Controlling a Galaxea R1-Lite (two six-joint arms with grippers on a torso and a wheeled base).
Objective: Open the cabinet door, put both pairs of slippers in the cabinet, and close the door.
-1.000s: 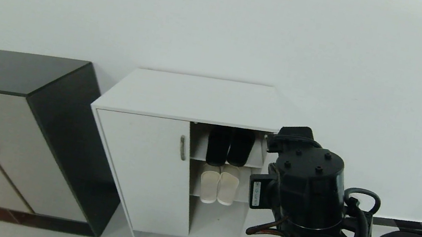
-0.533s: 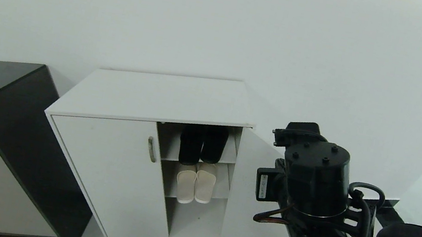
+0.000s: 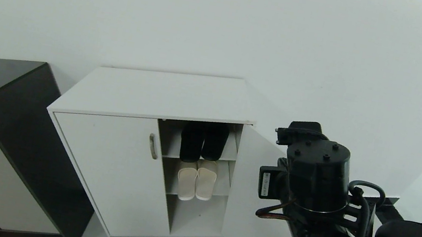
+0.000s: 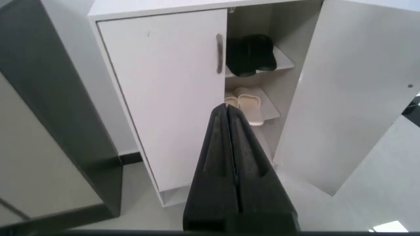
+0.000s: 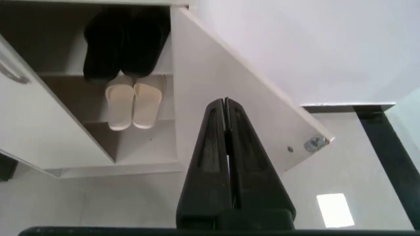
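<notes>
In the cabinet [image 3: 155, 92] ahead of your jaws, black slippers [image 3: 203, 141] sit above white slippers [image 3: 196, 181], so with left jaws and right jaws each pressed together and empty, only the open door [image 5: 269, 111] just beyond the right jaws likely needs pushing shut.
</notes>
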